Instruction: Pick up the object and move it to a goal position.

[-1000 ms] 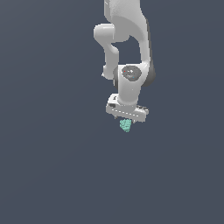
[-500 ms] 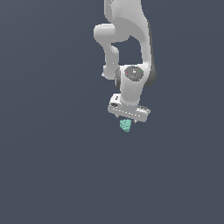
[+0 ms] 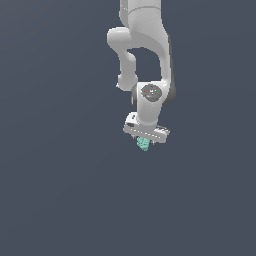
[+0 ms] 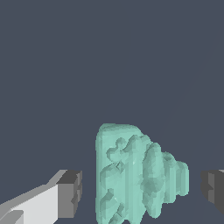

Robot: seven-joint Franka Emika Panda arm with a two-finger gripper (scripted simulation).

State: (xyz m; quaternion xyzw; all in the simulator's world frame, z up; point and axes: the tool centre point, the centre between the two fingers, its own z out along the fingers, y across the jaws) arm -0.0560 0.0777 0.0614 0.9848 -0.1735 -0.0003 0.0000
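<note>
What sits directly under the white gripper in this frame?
The teal object juts out beneath the gripper. In the wrist view it lies between the fingers, gaps on both sides. Its top is hidden in the exterior view.

Teal-green object, white gripper, dark-grey fingertips.

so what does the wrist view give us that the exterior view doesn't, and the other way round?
Wrist view only: the two dark fingertips standing clear of the teal object on either side, with gaps, and its ridged surface. Exterior view only: the whole white arm bending down to the gripper, object poking out beneath. Both: the teal object between the fingers over plain dark grey background.
</note>
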